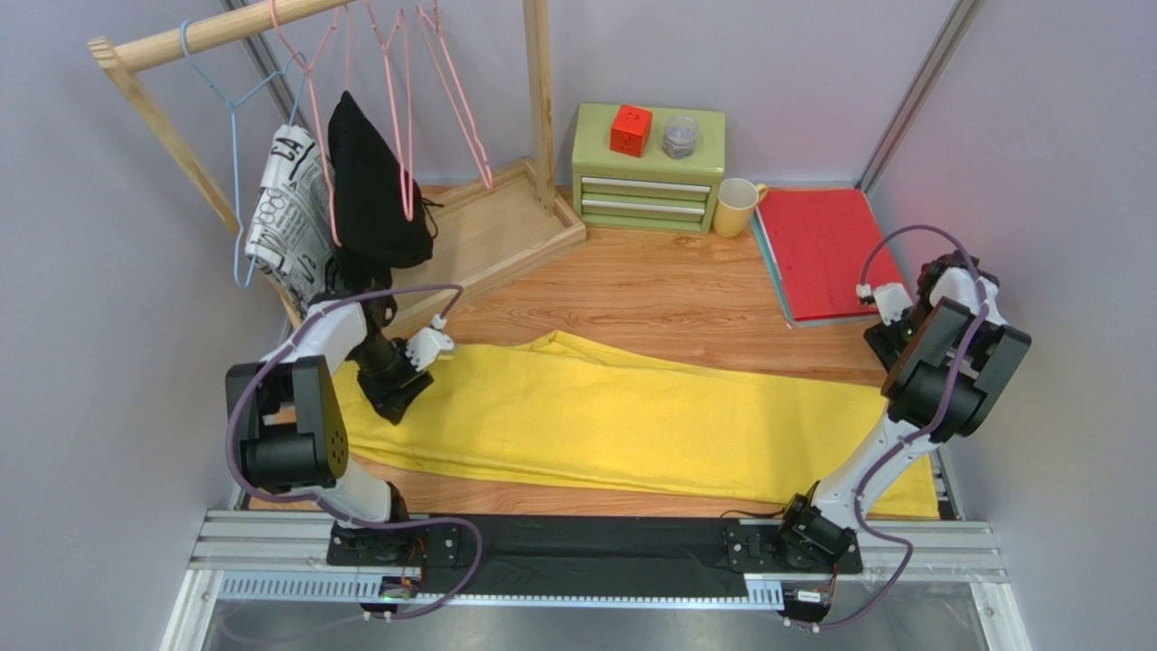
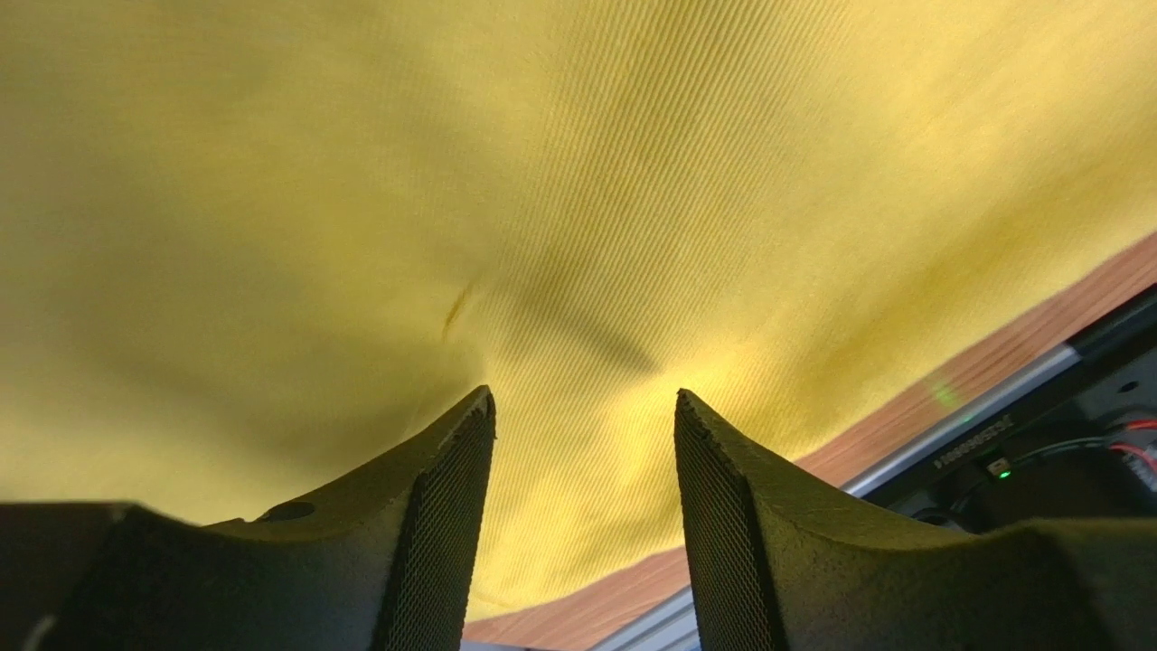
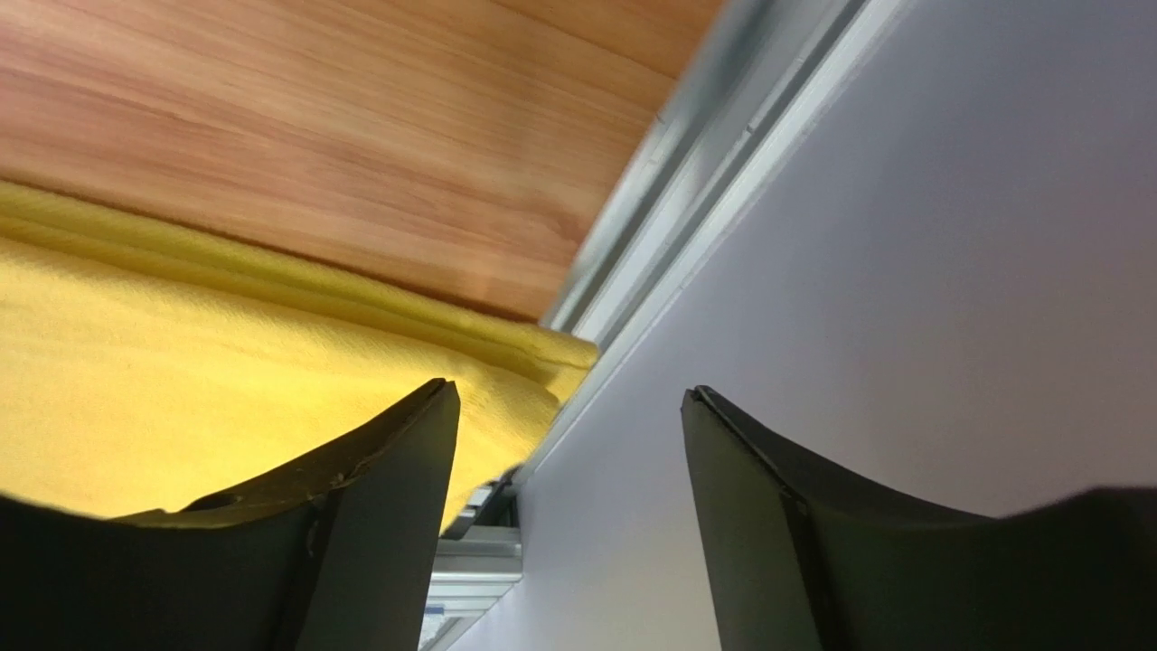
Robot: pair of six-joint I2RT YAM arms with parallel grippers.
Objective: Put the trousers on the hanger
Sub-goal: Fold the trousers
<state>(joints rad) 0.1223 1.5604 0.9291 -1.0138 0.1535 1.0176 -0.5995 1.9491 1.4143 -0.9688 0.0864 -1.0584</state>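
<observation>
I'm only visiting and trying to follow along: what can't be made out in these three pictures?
Top view: the upper edge cuts off most hooks of the pink hangers.
Top view: the right gripper hides behind its own arm.
Top view: the grey thing on the green drawers is too small to identify.
Left wrist view: the trousers fill the frame, so which part lies under the left gripper is unclear.

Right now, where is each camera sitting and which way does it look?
Top: high behind the robot, looking down on the table, trousers and rack; the left arm and right arm show.
Left wrist: on the left arm, looking down close at the trousers; the left gripper, open, shows.
Right wrist: on the right arm, facing the trousers' end, the table and the wall; the right gripper, open, shows.
Shared: all three see the trousers.
</observation>
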